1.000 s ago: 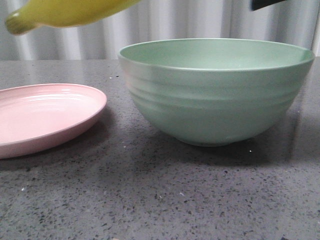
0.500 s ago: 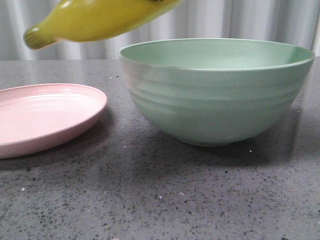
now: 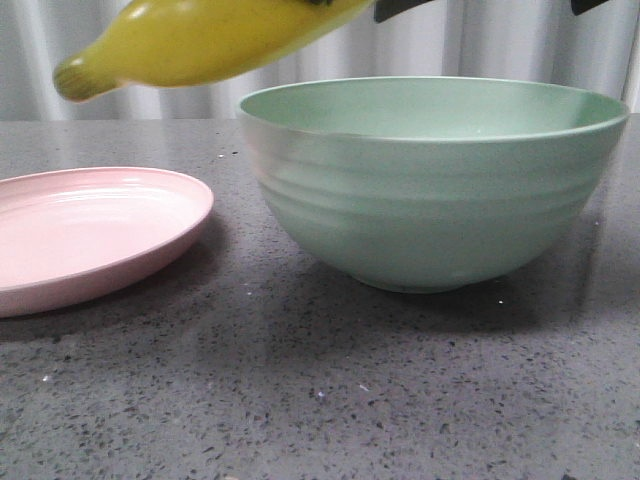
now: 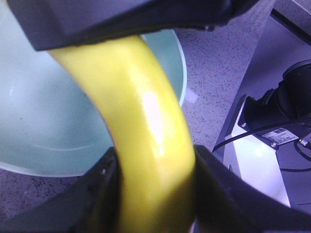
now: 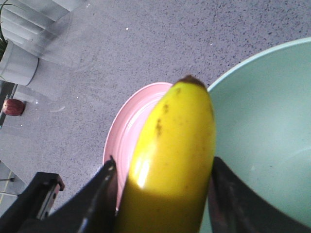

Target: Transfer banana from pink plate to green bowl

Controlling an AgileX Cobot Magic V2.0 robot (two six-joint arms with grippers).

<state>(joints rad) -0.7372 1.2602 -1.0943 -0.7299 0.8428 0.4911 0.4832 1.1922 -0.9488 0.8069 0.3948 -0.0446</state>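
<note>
The banana (image 3: 200, 40) hangs in the air, above the gap between the pink plate (image 3: 90, 235) on the left and the green bowl (image 3: 430, 180) on the right, both on the grey speckled worktop (image 3: 320, 390). The left pincer (image 4: 153, 194) and the right pincer (image 5: 163, 194) each clamp the banana between their fingers.

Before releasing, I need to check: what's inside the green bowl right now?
Nothing shows inside the green bowl: both wrist views show bare mint interior. The banana hides part of the floor, so that patch stays unconfirmed.
</note>
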